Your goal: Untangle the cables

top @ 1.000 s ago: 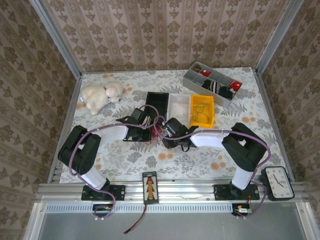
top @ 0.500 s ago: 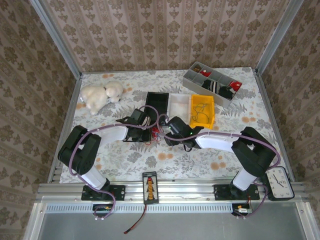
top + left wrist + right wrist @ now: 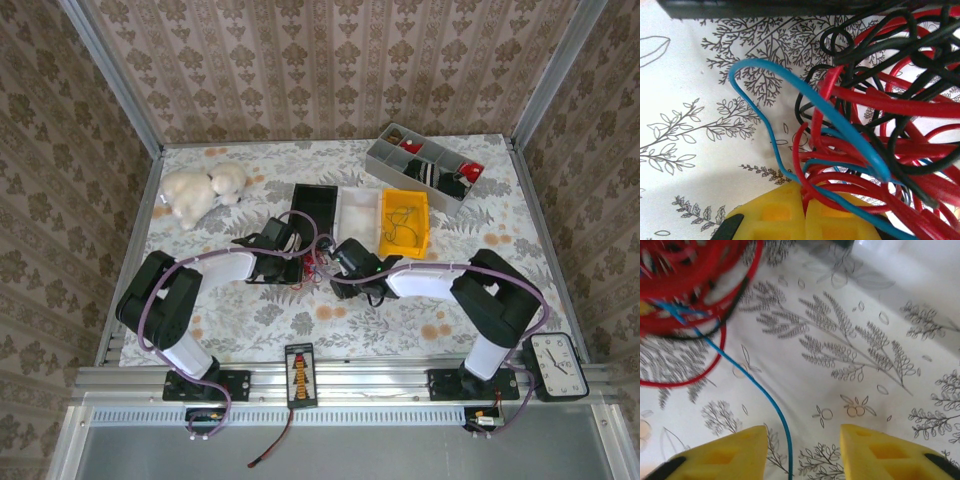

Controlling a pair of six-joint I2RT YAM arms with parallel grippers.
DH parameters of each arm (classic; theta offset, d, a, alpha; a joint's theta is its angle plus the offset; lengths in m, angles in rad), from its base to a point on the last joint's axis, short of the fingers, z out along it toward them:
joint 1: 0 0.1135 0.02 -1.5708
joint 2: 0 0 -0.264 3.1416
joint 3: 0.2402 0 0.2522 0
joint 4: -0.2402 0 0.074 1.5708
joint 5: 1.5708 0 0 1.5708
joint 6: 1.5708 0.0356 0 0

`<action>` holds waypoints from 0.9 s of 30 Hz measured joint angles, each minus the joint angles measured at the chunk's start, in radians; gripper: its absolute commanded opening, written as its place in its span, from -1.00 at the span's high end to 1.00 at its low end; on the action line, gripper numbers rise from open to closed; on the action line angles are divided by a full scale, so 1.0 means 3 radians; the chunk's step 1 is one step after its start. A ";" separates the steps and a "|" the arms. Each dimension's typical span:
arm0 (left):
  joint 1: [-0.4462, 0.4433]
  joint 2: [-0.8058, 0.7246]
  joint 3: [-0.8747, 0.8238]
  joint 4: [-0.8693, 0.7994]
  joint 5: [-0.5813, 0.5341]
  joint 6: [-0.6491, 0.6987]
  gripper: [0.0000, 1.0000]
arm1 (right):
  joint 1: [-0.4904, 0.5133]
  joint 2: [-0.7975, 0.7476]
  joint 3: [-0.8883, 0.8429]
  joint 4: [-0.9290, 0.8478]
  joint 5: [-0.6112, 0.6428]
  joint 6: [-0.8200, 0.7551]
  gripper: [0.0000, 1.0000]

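The left gripper [image 3: 804, 216] has its yellow pads pressed together, with red strands of the cables [image 3: 880, 100] pinched in the seam between them. The tangle of red, black and blue wire rises just past the pads, and one blue loop [image 3: 771, 76] arches out to the side over the cloth.

The right gripper [image 3: 802, 450] stands wide apart and holds nothing. A single blue wire [image 3: 765, 395] runs down through the gap between its fingers, touching neither, while the blurred bulk of the knot lies beyond them.

From above, the knot sits mid-table between the two wrists, on a white tablecloth [image 3: 250, 305] printed with leafy sprigs and small orange fruit. Just behind it stand a black tray [image 3: 318, 203], a white bin [image 3: 358, 210] and a yellow bin [image 3: 404, 222] side by side. A grey divided organizer [image 3: 425, 167] lies at the far right and a cream plush toy [image 3: 200, 192] at the far left.

Damask wallpaper [image 3: 330, 60] covers the three walls, framed by aluminium posts [image 3: 110, 75]. A clock [image 3: 553, 365] rests at the near right corner.
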 measured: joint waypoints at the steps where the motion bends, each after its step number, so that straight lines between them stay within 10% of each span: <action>1: -0.0001 0.0000 0.0001 0.0000 -0.0001 0.0000 0.89 | 0.0000 0.0000 -0.0027 0.0004 0.0017 0.0005 0.76; 27: 0.0037 0.0029 -0.0004 0.0042 0.0022 -0.0004 0.88 | -0.1523 -0.1372 -0.0830 -0.0523 0.0594 0.1466 1.00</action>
